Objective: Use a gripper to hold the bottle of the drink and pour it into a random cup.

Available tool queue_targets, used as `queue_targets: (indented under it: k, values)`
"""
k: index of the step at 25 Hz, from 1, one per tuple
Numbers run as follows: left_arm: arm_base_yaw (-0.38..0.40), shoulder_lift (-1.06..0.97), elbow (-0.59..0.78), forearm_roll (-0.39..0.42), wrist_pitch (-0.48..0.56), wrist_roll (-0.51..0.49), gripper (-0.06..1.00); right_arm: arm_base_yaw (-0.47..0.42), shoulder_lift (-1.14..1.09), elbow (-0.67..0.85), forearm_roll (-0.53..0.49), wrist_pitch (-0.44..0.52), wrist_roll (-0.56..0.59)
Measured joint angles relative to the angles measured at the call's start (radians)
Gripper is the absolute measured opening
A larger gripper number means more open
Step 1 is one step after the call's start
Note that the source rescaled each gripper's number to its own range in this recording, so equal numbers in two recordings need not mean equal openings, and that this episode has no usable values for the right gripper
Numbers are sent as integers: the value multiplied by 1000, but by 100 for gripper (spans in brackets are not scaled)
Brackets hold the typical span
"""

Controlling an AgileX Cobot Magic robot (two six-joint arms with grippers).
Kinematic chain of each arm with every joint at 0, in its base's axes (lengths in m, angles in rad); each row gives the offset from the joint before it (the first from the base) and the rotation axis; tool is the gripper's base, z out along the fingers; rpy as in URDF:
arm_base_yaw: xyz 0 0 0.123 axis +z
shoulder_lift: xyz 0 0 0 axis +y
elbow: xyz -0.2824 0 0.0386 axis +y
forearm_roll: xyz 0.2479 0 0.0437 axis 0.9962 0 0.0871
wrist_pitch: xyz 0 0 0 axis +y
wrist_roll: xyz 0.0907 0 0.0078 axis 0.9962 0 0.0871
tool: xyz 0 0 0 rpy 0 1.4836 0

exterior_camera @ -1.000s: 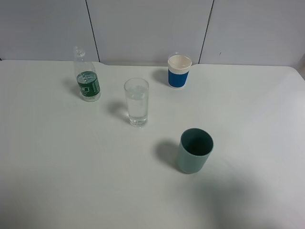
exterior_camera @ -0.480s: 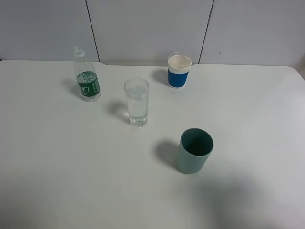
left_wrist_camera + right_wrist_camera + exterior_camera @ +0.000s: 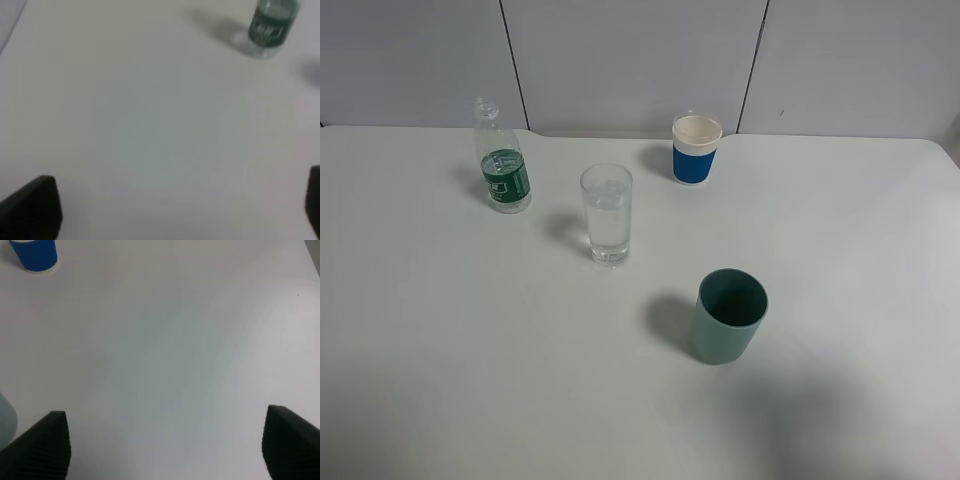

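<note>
Bottle, small clear plastic with green label band, unmoved at table's far left beside the water-filled tall clear glass; both grippers wide open, empty, so pour appears finished.

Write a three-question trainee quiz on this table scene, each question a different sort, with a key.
1. True or false: the bottle lies on its side.
2. Which vessel stands nearest the bottle? A) paper cup with blue sleeve B) clear glass C) grey-green cup
3. Fill in: the left end effector has its jaws ____, with nothing between them.

Key: 1 false, it stands upright. 2 B. 3 open.
</note>
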Motion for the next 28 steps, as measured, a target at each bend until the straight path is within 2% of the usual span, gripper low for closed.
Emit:
queue_targets:
  k: [13, 20, 28]
  values:
    - [1, 0, 5, -5, -13, 0, 99, 0, 0, 0, 0, 0, 0]
    - [67, 0, 5, -5, -13, 0, 99, 0, 0, 0, 0, 0, 0]
    - [72, 0, 5, -5, -13, 0, 99, 0, 0, 0, 0, 0, 0]
